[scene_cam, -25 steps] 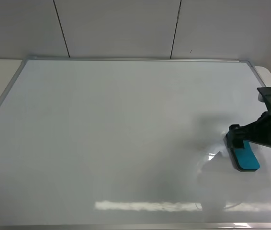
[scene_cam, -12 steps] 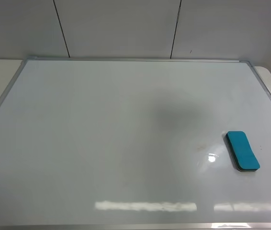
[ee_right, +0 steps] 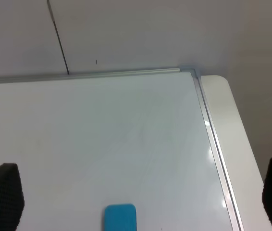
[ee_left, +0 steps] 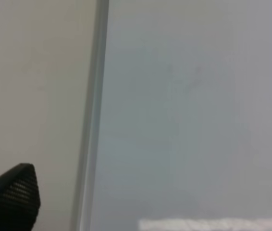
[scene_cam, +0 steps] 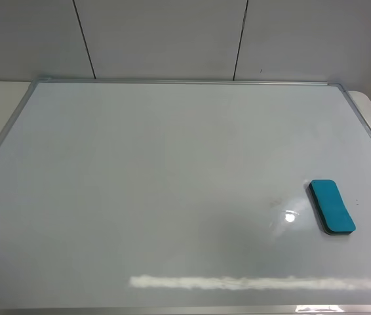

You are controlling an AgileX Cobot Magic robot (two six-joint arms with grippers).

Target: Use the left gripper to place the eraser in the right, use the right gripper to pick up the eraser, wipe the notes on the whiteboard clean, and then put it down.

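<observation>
Right hand gone from overhead view, eraser (scene_cam: 332,207) left flat on whiteboard (scene_cam: 172,184)

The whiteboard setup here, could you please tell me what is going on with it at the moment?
Nothing is being handled right now. The eraser lies flat on the whiteboard, near its right edge, with no arm in the overhead view. No notes show on the board; only a faint smudge sits just left of the eraser. The right gripper is open above the board with the eraser below it, and the left gripper is open over the board's frame. The wiping looks done.
</observation>
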